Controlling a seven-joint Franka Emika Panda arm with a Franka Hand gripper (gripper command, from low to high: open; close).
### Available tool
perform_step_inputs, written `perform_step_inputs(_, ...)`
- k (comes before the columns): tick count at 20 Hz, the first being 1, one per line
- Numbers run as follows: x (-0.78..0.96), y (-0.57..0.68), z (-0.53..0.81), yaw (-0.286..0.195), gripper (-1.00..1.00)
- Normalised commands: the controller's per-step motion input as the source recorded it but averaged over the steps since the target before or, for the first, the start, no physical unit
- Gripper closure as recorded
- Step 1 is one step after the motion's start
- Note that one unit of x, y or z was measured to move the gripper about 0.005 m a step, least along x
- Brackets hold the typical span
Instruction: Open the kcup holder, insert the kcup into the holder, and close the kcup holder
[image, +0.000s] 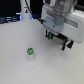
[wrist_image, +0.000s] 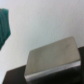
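Observation:
The kcup (image: 30, 52), a small whitish pod with a green top, stands upright on the white table (image: 20, 67) toward the exterior view's left. My gripper (image: 57, 41) hangs above the table to the pod's upper right, well apart from it. Its dark fingers (image: 50, 35) are spread with nothing between them. The wrist view shows a blurred box with a flat grey-looking top (wrist_image: 53, 61) and a dark side (wrist_image: 12, 76), which seems to be the kcup holder. I cannot tell whether its drawer is open. In the exterior view the arm hides the holder. No fingers show in the wrist view.
A dark background with a white stand (image: 26, 12) and a blue light lies beyond the table's far edge. A teal object (wrist_image: 4, 25) sits at the border of the wrist view.

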Motion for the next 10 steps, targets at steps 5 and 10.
perform_step_inputs(5,-0.02,-0.44,0.31,-0.272,-1.00)
perform_step_inputs(10,-0.13,-0.33,0.18,-0.296,-1.00)
